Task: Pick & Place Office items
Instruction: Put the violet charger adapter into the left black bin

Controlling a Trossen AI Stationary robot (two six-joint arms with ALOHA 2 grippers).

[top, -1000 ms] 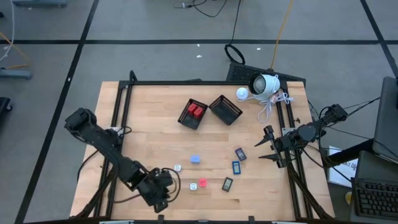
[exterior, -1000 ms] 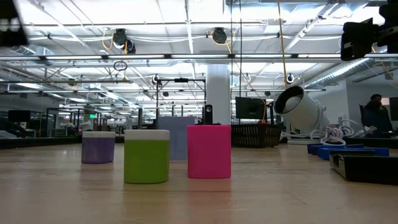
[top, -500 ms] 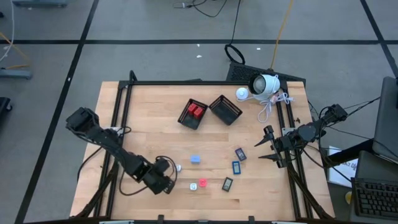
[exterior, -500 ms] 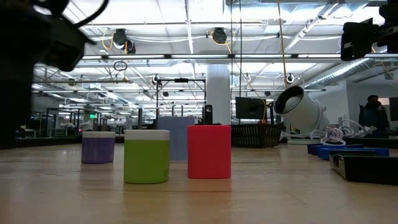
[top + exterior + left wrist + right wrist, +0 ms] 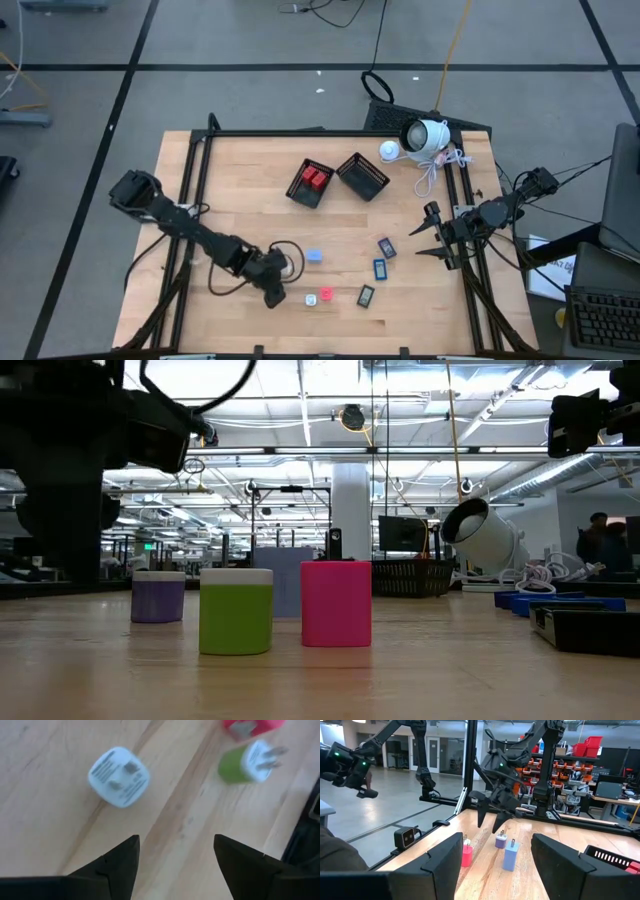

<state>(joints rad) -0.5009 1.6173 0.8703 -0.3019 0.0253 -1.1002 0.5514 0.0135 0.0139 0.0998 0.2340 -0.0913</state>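
Observation:
The office items lie near the table's front edge. Among them are a small white-purple plug piece (image 5: 119, 776), a green-and-white one (image 5: 245, 762), a red block (image 5: 325, 295) and a pale blue block (image 5: 314, 256). Three dark flat rectangles (image 5: 379, 268) lie to their right. My left gripper (image 5: 278, 288) hovers open just short of the white-purple piece, its fingers (image 5: 120, 865) apart and holding nothing. My right gripper (image 5: 428, 235) waits open at the table's right edge, roughly level. In the low view the purple (image 5: 158, 597), green (image 5: 236, 611) and red (image 5: 336, 603) pieces stand upright on the wood.
Two black mesh baskets stand at the table's middle back, one (image 5: 310, 182) holding red pieces and the other (image 5: 363, 175) tilted beside it. A white lamp (image 5: 425, 135) with cables sits at the back right. Bare wood lies between the baskets and the items.
My left gripper has swung from the table's near-left corner toward the right, nearing the white-purple piece, and has sunk a little. In the low view its dark bulk has come into the upper left. The items and my right arm have kept still.

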